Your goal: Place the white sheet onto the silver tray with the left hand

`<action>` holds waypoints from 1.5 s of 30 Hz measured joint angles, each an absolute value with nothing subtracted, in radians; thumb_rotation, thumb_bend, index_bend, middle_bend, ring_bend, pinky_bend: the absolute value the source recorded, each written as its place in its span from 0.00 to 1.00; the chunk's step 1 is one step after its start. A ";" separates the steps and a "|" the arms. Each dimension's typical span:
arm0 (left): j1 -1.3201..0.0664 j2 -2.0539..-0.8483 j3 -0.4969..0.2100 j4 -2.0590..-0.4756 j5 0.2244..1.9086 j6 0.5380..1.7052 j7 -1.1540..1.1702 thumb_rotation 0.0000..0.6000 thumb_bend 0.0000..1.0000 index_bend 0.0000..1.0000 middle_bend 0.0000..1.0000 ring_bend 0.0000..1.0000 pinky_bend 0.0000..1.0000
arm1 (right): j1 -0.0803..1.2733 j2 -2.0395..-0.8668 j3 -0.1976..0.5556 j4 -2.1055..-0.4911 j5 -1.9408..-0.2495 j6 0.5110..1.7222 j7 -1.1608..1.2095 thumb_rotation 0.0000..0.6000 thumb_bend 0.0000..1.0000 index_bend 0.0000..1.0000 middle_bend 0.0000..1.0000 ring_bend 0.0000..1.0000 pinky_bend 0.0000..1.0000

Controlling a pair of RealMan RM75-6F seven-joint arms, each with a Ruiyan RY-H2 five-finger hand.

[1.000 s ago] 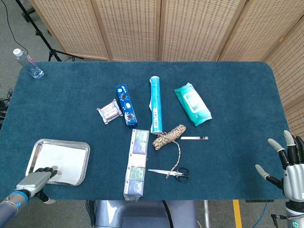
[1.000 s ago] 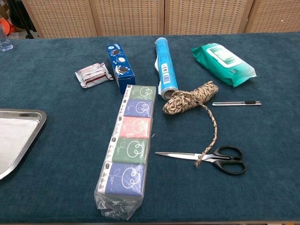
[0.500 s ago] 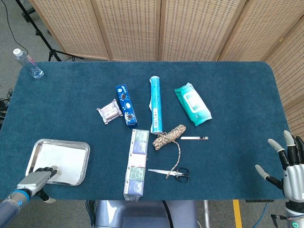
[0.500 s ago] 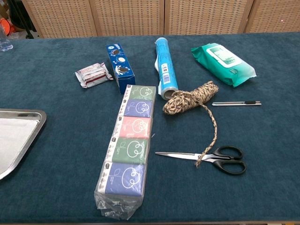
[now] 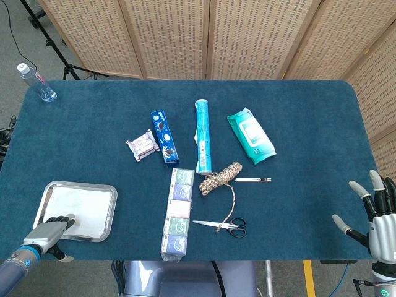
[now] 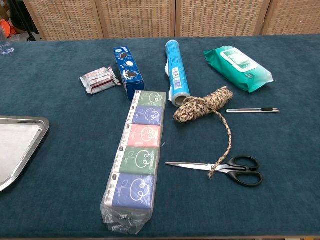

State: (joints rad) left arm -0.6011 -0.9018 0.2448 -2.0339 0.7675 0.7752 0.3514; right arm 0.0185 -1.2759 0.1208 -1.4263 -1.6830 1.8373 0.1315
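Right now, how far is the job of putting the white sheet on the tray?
Nearly finished, it seems. The white sheet already lies flat inside the silver tray. The left hand rests at the tray's near corner, its fingers on the sheet. What is left: lift that hand away. The right hand is idle, open.

**Cut off and hidden**

In the chest view the tray (image 6: 30, 145) and its sheet (image 6: 12, 147) run off the left edge. The left hand (image 5: 46, 232) covers the tray's near corner. The right hand (image 5: 377, 219) is cropped at the frame's corner.
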 measured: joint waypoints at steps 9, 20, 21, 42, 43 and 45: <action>-0.597 -0.894 0.243 -2.048 0.795 0.791 0.341 0.84 0.12 0.17 0.00 0.00 0.00 | 0.017 -1.276 0.122 -1.426 -1.682 1.841 0.131 1.00 0.05 0.21 0.00 0.00 0.00; -0.582 -0.835 0.205 -2.094 0.866 0.828 0.281 0.84 0.11 0.17 0.00 0.00 0.00 | 0.018 -1.276 0.122 -1.426 -1.682 1.840 0.133 1.00 0.05 0.21 0.00 0.00 0.00; -0.579 -0.830 0.201 -2.098 0.878 0.836 0.275 0.84 0.11 0.17 0.00 0.00 0.00 | 0.018 -1.276 0.122 -1.426 -1.682 1.839 0.133 1.00 0.05 0.21 0.00 0.00 0.00; -0.239 -1.090 0.081 -1.886 1.344 1.463 0.002 0.75 0.09 0.03 0.00 0.00 0.00 | 0.034 -1.274 0.116 -1.427 -1.667 1.789 0.159 1.00 0.05 0.21 0.00 0.00 0.00; -0.218 -1.115 0.075 -1.858 1.364 1.490 -0.012 0.75 0.09 0.03 0.00 0.00 0.00 | 0.035 -1.274 0.115 -1.427 -1.667 1.788 0.159 1.00 0.05 0.21 0.00 0.00 0.00; -0.195 -1.142 0.066 -1.824 1.383 1.519 -0.024 0.75 0.09 0.03 0.00 0.00 0.00 | 0.037 -1.275 0.114 -1.427 -1.667 1.782 0.161 1.00 0.05 0.21 0.00 0.00 0.00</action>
State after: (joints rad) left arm -0.1949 -1.1415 0.0662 -1.8235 1.3830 1.5186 -0.0244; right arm 0.0367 -1.2748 0.1136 -1.4275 -1.6670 1.7824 0.1606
